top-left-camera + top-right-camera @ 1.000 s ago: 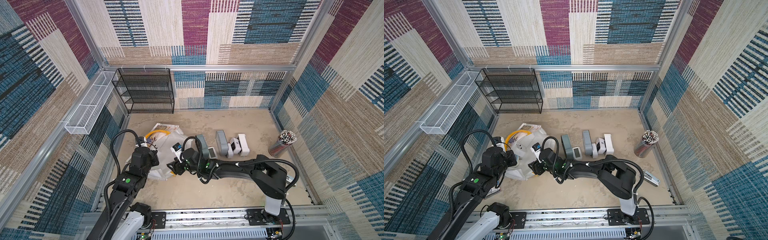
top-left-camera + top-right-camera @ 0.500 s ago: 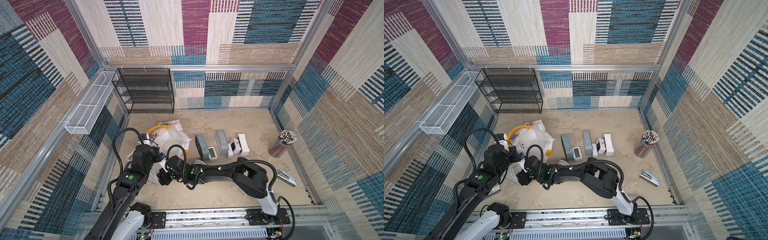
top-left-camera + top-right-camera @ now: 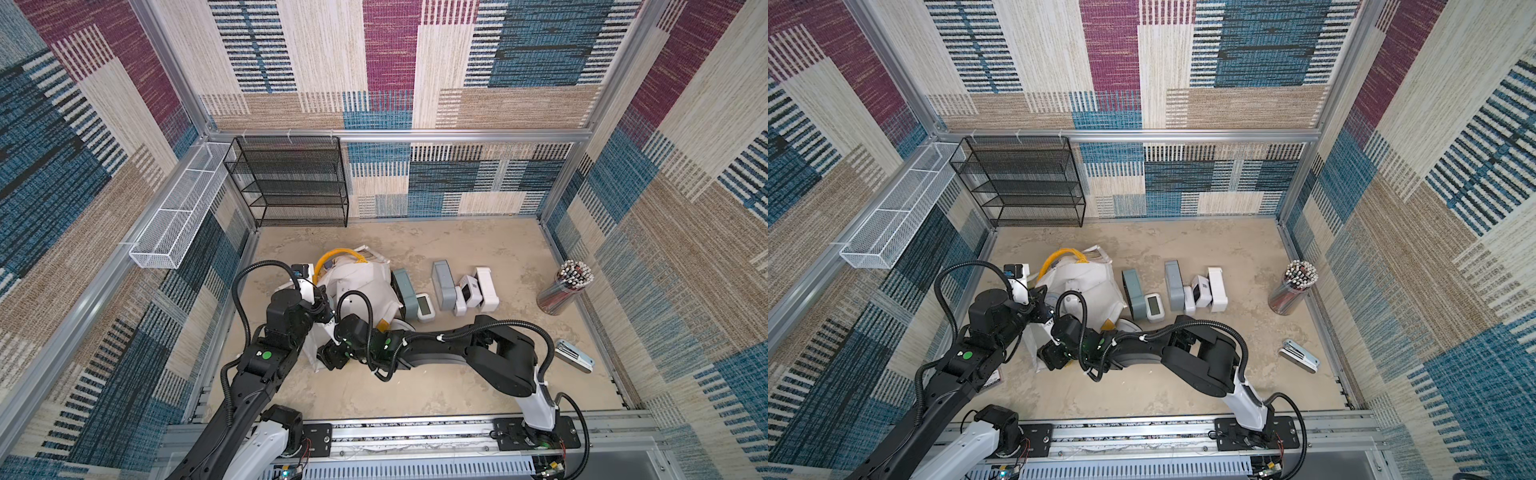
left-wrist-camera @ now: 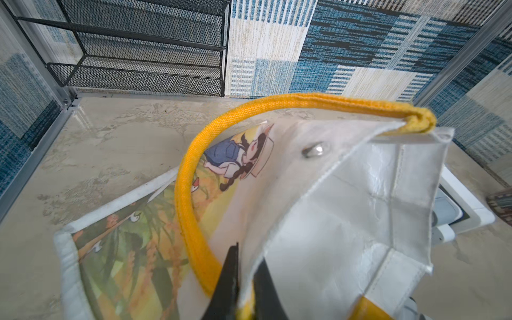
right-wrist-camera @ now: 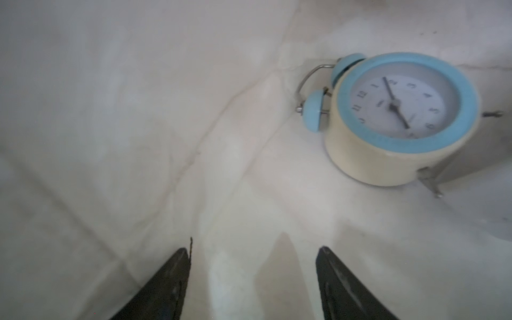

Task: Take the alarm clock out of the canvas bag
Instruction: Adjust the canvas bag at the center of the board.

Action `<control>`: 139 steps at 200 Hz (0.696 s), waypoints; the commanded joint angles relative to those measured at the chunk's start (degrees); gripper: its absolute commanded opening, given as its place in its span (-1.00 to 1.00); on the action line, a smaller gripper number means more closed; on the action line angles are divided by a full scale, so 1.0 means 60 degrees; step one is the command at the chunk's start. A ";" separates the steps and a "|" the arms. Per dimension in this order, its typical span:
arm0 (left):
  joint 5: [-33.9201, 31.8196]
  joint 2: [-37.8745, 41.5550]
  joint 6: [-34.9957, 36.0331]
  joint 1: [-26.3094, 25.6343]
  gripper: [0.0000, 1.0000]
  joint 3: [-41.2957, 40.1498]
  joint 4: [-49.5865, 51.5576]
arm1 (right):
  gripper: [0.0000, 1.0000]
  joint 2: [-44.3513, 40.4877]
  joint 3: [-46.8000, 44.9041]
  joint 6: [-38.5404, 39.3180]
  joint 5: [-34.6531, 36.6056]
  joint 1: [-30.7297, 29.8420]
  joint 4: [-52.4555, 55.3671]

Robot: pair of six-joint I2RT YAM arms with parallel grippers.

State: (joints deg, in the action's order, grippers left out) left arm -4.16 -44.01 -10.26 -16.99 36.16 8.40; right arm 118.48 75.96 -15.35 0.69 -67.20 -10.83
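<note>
Alarm clock [image 5: 399,116] inside canvas bag [image 3: 361,282], dial facing right gripper [image 5: 253,249], jaws apart; left gripper [image 4: 248,266] clamping bag rim.

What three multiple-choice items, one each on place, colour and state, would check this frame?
1. Where is the alarm clock?
A. On the black rack.
B. Inside the canvas bag.
C. Beside the pencil cup.
2. What colour is the clock's rim?
A. Red.
B. Black.
C. Light blue.
3. What is the left gripper doing?
A. Pinching the bag's edge, shut.
B. Hanging open, empty.
C. Holding the clock.
Answers: B, white fabric surrounds it in the right wrist view; C, a light blue ring frames its dial; A, fabric is clamped between its closed jaws.
</note>
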 commanded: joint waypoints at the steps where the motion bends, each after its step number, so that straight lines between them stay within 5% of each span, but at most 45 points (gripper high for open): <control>1: 0.0131 0.0123 0.0319 0.0004 -1.00 -0.0054 -0.0103 | 0.55 -0.0431 -0.0326 0.0135 0.0423 0.0299 -0.0882; 139: -0.0141 0.0342 0.0157 0.0002 -1.00 -0.0083 0.0357 | 0.75 -0.0558 0.0063 -0.1103 0.0676 0.1571 0.0646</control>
State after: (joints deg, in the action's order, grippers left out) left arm -4.56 -42.17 -9.69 -16.99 35.73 11.22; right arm 113.62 74.11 -20.18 5.52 -58.00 -8.54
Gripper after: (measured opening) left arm 0.101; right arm 0.877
